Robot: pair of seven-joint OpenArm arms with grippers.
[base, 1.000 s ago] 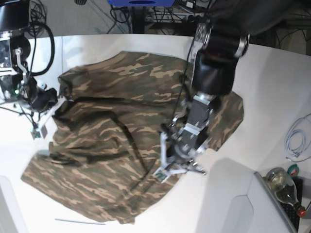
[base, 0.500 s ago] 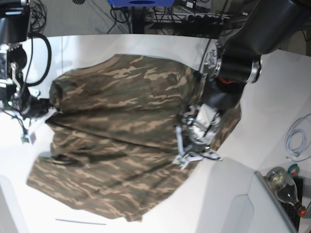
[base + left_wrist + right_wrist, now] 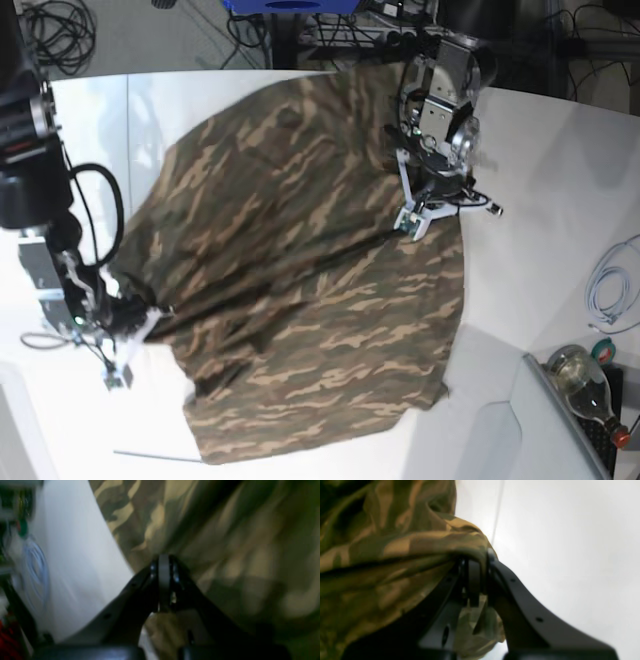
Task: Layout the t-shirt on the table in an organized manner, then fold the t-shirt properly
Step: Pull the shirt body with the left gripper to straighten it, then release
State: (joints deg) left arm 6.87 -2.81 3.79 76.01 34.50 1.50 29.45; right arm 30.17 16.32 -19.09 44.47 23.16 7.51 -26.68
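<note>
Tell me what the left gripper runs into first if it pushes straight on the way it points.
More of the t-shirt: the left gripper is shut on its fabric, which fills the view ahead. Depth beyond is unclear.

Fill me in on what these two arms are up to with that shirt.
Both arms hold the camouflage t-shirt by its edges, spread wide over the white table. The left hand is shut on fabric midway along one edge; the right hand pinches the opposite edge near the table's front. The shirt looks stretched between them, mostly open but wrinkled, and no fold has been made yet. This looks like the laying-out stage.
</note>
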